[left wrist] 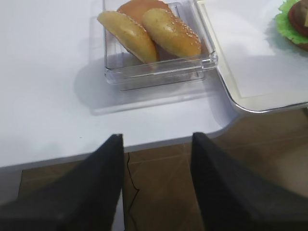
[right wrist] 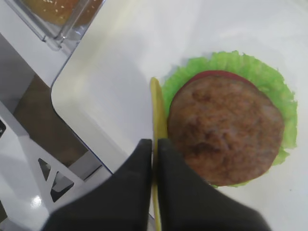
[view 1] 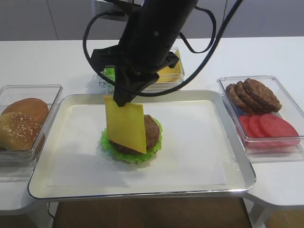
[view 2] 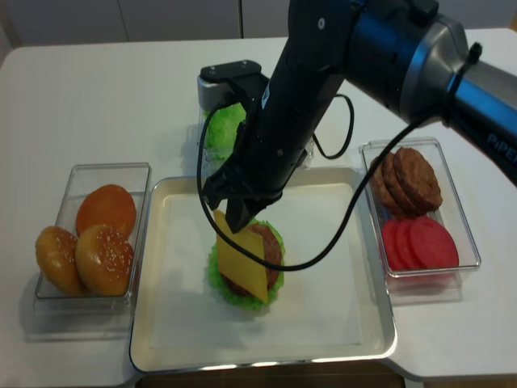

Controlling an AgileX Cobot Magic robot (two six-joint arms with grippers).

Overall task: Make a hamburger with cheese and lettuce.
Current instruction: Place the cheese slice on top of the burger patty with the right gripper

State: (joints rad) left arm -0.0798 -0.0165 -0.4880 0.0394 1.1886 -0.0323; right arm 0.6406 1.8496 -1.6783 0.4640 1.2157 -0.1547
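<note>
Yellow cheese (view 1: 125,125) hangs from the right gripper (view 1: 119,100), whose fingers are pinched tight on its top edge, the slice dangling upright at the left side of the hamburger (view 1: 133,138) on the tray (view 1: 199,142). Judging by this, the cheese-laying step is under way; next it needs swinging flat over the patty (right wrist: 225,127) and letting go. The left gripper (left wrist: 156,183) waits with fingers apart, holding nothing.

White lettering "PIPER" runs along the right arm (view 2: 485,105).
</note>
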